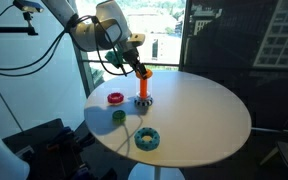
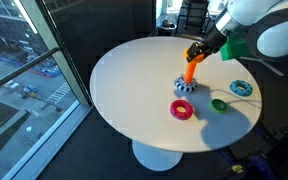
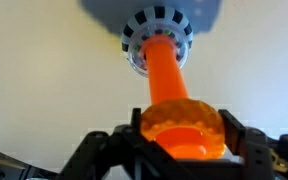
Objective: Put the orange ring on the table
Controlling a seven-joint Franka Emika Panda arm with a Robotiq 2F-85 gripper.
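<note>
Orange ring (image 3: 181, 125) is sitting between the two fingers (image 3: 242, 140) of the gripper (image 3: 181, 130). The jaws are pressing against its left and right sides, clamped on it. In the wrist view the ring is lying at the near end of the orange peg (image 3: 162, 72), which is running away from the gripper to its black-and-white base (image 3: 156, 35) on the table (image 3: 44, 60). Whether the peg tip is inside the ring's hole cannot be told.

In both exterior views the gripper (image 1: 136, 66) (image 2: 196, 52) is holding the ring at the top of the peg (image 1: 143, 86) (image 2: 189, 72), above the table (image 1: 204, 120) (image 2: 124, 90). Near the base, a red ring (image 1: 115, 98) (image 2: 182, 109), a green ring (image 1: 119, 116) (image 2: 219, 104) and a blue ring (image 1: 148, 138) (image 2: 242, 88) are lying flat on the tabletop, apart from one another.
</note>
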